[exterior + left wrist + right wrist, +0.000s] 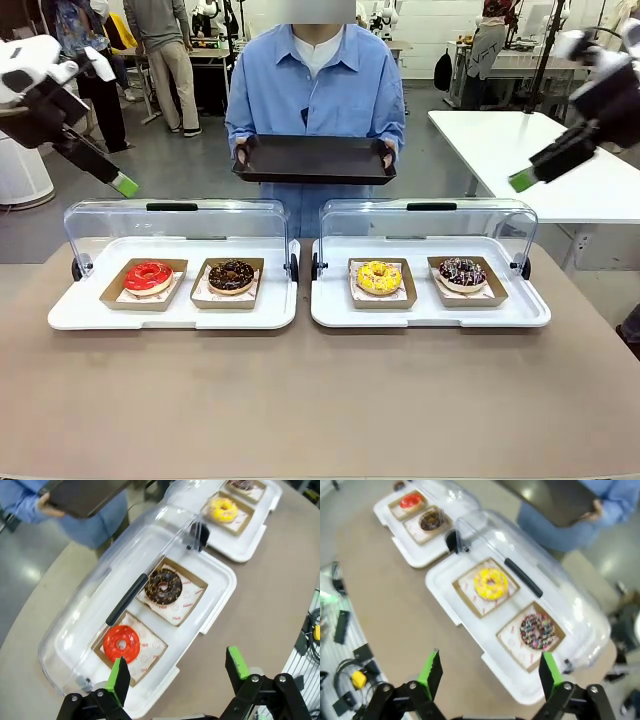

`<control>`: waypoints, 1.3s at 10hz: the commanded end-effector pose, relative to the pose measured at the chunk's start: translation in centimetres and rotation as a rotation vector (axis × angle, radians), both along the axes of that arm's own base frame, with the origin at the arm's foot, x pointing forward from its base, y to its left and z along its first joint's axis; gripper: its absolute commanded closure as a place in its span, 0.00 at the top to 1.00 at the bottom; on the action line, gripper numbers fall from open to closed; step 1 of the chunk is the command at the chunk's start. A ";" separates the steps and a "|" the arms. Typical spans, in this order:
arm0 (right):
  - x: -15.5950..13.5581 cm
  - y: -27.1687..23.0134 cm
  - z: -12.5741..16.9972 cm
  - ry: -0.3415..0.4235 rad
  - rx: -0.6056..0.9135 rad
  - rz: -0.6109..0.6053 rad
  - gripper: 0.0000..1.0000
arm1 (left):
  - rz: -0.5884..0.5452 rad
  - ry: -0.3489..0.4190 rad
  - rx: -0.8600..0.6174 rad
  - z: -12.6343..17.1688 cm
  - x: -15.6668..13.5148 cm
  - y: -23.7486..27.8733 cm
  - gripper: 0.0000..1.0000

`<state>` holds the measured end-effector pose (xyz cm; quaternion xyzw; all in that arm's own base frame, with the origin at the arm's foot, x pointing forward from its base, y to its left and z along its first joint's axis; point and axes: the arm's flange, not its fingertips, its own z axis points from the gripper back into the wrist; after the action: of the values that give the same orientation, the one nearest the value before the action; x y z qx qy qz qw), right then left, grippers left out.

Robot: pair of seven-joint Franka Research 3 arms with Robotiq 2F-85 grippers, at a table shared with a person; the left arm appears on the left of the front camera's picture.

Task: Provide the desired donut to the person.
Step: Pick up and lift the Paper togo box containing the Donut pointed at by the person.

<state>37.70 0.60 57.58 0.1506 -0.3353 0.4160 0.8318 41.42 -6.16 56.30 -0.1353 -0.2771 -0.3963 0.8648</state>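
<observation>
While the person (315,90) in the light blue shirt stands at the far side of the surface (320,400), holding a dark tray (313,160) level in both hands, the robot's two arms hang raised at either side. The left tool (177,672) hovers above the left end, its green-padded fingers spread wide with nothing between them. The right tool (487,672) is high over the right end, likewise spread and empty.

Four donuts lie between the robot and the person, each on its own brown card tray. In the left white case (70,315) the red donut (148,276) sits at the outer end, with the chocolate donut (231,275) just beside it toward the middle. In the right white case (335,318) the yellow donut (379,276) sits toward the middle and the dark sprinkled donut (462,271) at the outer end. Both clear domed lids are tipped back toward the person, so all four are uncovered. Neither tool touches a donut or a case, and the dark tray carries nothing.
</observation>
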 end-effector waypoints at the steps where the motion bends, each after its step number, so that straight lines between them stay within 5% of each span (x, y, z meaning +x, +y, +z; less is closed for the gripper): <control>1: 0.9 -4.8 -2.2 0.014 0.180 0.181 1.00 | -0.187 0.029 -0.114 -0.2 1.5 2.6 1.00; 6: 1.2 -14.7 -5.3 -0.054 0.287 0.241 1.00 | -0.371 -0.040 -0.507 -3.0 2.4 14.0 1.00; 13: -1.0 -18.4 -5.6 -0.130 0.243 0.222 1.00 | -0.349 -0.108 -0.543 -6.1 1.5 17.7 1.00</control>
<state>36.52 -17.89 51.90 0.2562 -0.4072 0.4715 0.7391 43.41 11.41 49.90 -0.3996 -0.3751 -0.4486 0.7059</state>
